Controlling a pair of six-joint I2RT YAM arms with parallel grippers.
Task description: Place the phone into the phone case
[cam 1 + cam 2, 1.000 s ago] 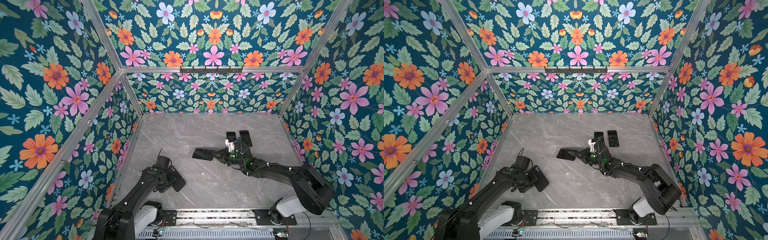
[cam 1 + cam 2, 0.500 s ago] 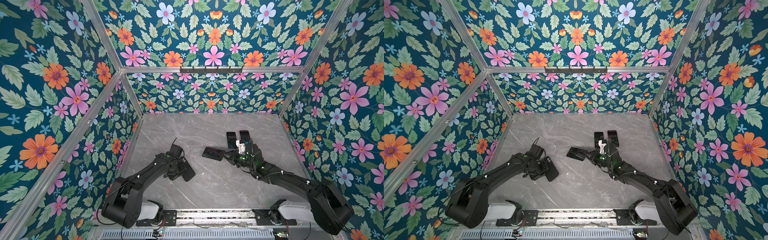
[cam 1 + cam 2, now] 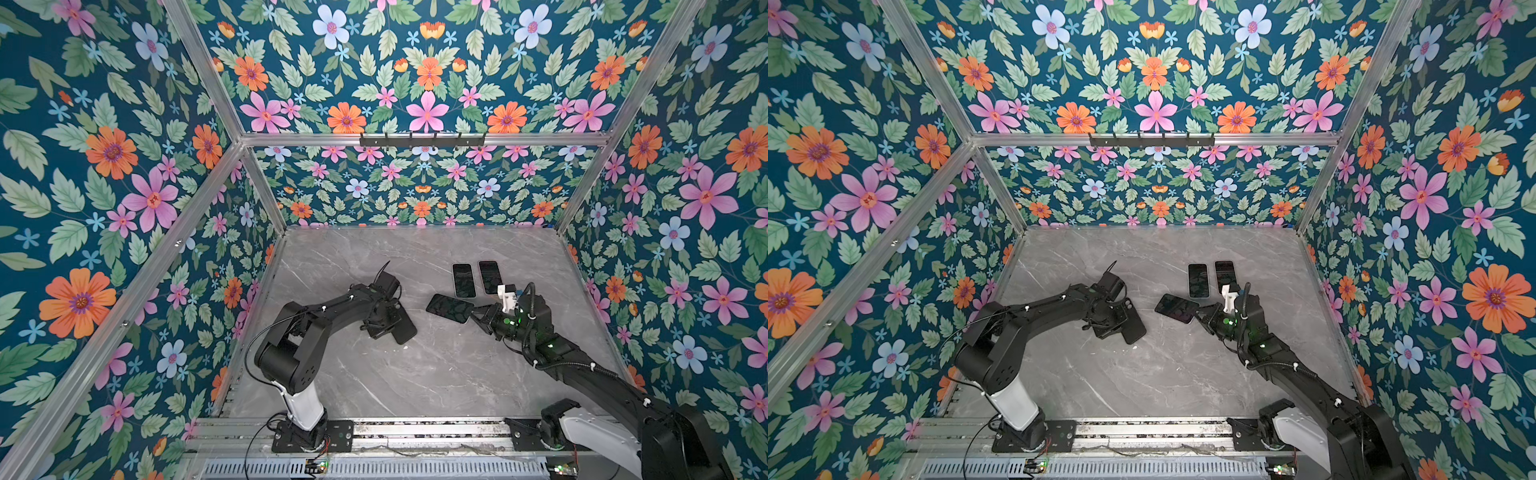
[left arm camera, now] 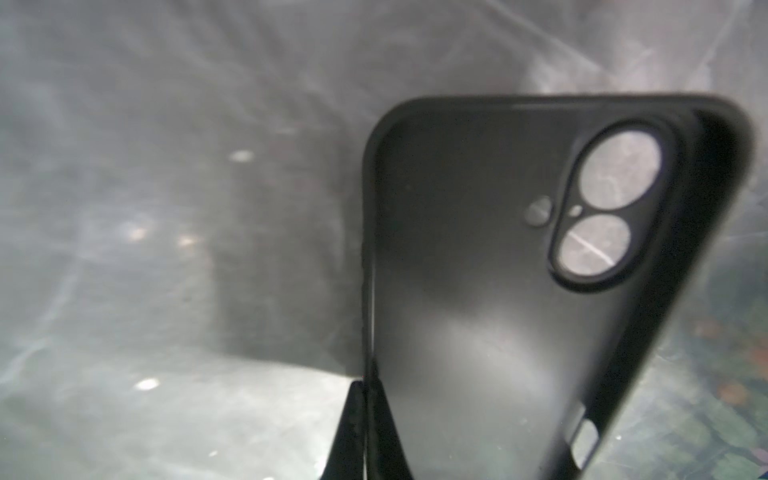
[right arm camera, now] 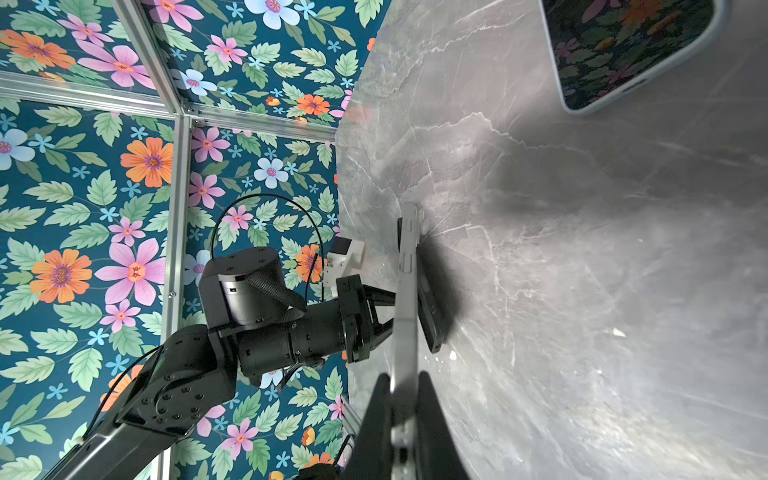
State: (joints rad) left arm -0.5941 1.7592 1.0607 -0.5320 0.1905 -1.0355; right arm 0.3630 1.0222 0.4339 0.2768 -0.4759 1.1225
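In both top views the left gripper (image 3: 384,327) is pinching the black phone case (image 3: 405,329) down by the marble table (image 3: 415,382). The right gripper (image 3: 478,312) is clamping the phone (image 3: 449,308) near it, in front of two spare phones (image 3: 463,280). The left wrist view is showing the phone case (image 4: 498,291) from its hollow side, one edge nipped between closed jaws. The right wrist view is showing the phone (image 5: 405,299) edge-on between tight fingers (image 5: 374,415).

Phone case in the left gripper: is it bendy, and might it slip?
Probably bendy: the phone case looks thin, matte and hollow. Likely light, as the left gripper holds it by one edge. The matte skin probably resists slipping.
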